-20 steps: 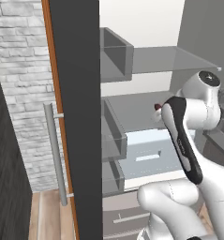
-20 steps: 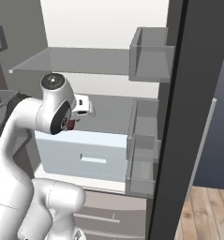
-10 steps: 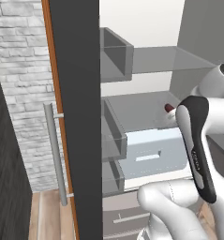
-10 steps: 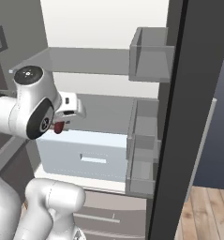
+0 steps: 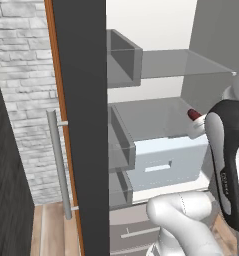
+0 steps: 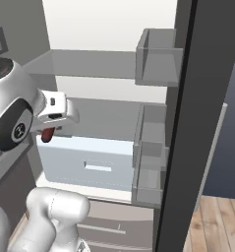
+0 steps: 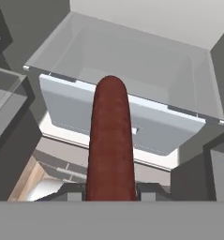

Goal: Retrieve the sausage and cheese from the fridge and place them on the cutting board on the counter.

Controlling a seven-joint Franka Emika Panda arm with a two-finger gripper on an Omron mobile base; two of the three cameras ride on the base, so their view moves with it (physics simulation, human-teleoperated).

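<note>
The end effector [image 7: 111, 190] is closed on the sausage [image 7: 110, 140]; in the hand view the dark red-brown sausage rises from between the two finger tips toward 12 o'clock, gripped at its lower end so that most of its length projects clear of the fingers. In the right base view the sausage [image 6: 47, 134] hangs below the white hand at about 9 o'clock of the picture; in the left base view its red tip [image 5: 193, 114] shows at about 3 o'clock, just beside the dark forearm.

The fridge [image 6: 109, 93] stands open; its white interior shows a glass shelf [image 6: 84, 63] above and a pale blue-white drawer [image 6: 89, 165] below, with door bins [image 6: 156, 64] on the open doors. The sausage is held in front of the drawer and above it, touching neither; judged from this, the item is lifted free of the shelf and the step in hand is carrying it out of the compartment.

The end-on grip keeps the fingers away from the shelf and the drawer front; it also leaves a long free end, so a swing near the door bins could knock the sausage loose.

Cheese, cutting board and bench cannot be located from these pictures; placing is not yet done.
</note>
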